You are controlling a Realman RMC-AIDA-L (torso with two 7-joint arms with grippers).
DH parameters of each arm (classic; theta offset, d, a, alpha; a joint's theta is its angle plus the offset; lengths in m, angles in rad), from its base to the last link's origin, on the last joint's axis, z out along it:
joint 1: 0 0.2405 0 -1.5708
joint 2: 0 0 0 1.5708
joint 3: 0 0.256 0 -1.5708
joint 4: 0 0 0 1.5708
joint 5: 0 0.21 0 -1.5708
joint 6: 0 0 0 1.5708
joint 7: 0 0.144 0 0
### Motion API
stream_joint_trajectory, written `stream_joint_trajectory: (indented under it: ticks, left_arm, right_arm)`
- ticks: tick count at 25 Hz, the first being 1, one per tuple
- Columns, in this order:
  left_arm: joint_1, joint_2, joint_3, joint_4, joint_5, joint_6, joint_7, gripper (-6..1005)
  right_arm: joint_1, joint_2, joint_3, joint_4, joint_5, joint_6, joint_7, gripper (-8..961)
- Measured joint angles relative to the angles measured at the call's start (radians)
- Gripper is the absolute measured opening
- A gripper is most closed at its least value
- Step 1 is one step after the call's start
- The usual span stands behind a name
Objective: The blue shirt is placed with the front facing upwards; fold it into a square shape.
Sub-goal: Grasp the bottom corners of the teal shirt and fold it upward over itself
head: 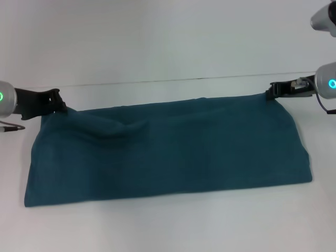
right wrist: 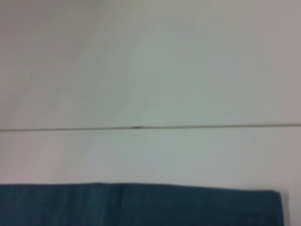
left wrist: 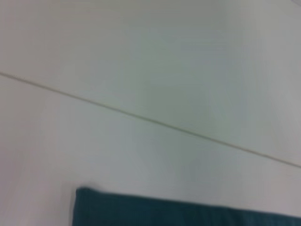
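White tabletop (head: pixel 168 226) fills the frame, the blue shirt (head: pixel 168 152) lying as a soft, limp band across its middle, left gripper (head: pixel 56 105) and right gripper (head: pixel 273 92) seemingly clenched on its upper corners, probably the best holds.

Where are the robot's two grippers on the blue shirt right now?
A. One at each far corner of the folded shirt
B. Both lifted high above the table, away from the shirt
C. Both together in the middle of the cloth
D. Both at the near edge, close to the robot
A: the left gripper and the right gripper sit at the two far corners of the blue shirt, which lies as a wide folded band.
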Motion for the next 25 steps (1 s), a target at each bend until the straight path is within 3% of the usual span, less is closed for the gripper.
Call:
stream_joint_trajectory:
  ticks: [17,25]
  left_arm:
    - [-0.069,-0.001,0.002,-0.063,0.005,-0.147,0.005,40]
    - [-0.066,-0.003,0.009,-0.086,0.006,-0.195,0.011,50]
  right_arm:
    - [0.065,0.002,-0.040,0.051,-0.056,0.160,0.036,19]
    - [0.069,0.003,-0.073,0.108,-0.056,0.249,0.037,20]
